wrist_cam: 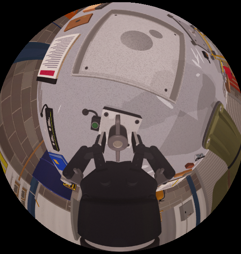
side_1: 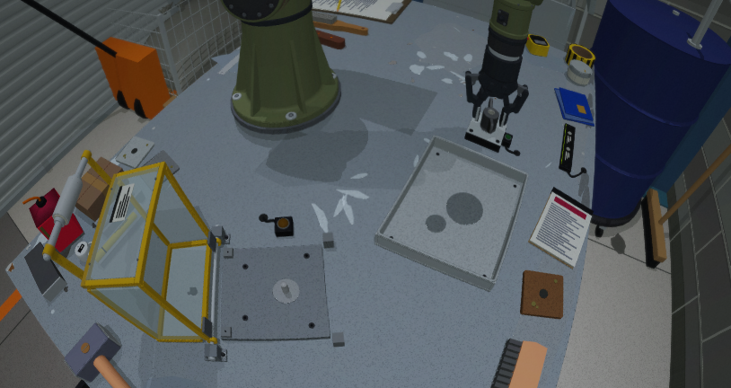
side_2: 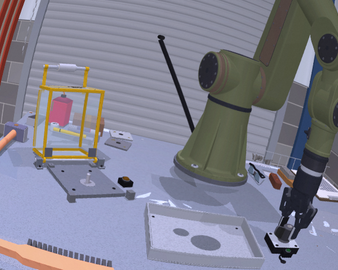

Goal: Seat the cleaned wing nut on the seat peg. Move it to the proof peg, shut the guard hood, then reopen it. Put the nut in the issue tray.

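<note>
The grey wing nut [side_1: 489, 118] [side_2: 283, 232] [wrist_cam: 117, 139] sits on the peg of the small white seat block [side_1: 485, 133] [side_2: 281, 243] [wrist_cam: 120, 120], just beyond the far edge of the issue tray [side_1: 453, 210] [side_2: 200, 233] [wrist_cam: 131, 52]. My gripper [side_1: 492, 114] [side_2: 291, 226] [wrist_cam: 118, 139] is open around the nut and holds nothing. The proof peg [side_1: 285, 288] [side_2: 88, 176] stands on a grey base plate at the near left. The yellow-framed guard hood [side_1: 145, 250] [side_2: 68, 122] is swung open, off the plate.
A green indicator box [side_1: 508, 141] [wrist_cam: 94, 125] sits against the seat block. A black strip [side_1: 567, 147], a blue book [side_1: 574, 105] and a blue drum [side_1: 654, 94] lie to its right. The robot base [side_1: 283, 63] stands to the left. A black button box [side_1: 283, 226] lies near the plate.
</note>
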You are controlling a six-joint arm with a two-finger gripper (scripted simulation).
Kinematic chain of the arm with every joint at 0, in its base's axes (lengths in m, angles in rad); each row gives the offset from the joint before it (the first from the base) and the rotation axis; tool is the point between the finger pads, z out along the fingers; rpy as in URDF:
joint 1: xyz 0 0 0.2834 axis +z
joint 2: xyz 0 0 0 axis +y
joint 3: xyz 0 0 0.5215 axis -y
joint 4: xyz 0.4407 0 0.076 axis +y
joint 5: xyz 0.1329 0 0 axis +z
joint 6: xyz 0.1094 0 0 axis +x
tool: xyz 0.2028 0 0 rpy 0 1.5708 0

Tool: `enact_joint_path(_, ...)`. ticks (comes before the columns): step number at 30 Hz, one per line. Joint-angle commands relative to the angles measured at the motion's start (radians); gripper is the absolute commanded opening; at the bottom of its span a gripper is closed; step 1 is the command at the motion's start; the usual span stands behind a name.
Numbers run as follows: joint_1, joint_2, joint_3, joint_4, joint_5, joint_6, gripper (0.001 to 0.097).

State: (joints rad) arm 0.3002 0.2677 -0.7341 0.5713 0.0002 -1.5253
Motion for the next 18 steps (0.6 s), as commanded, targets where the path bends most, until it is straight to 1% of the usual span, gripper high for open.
enact_joint_path(1,0.0,-0.001,0.001,0.001,0.0,0.0,0.058)
enact_joint_path(9,0.0,-0.016,0.01,0.023,0.0,0.0,0.058)
enact_joint_path(18,0.0,-0.05,0.031,0.078,0.0,0.0,0.058)
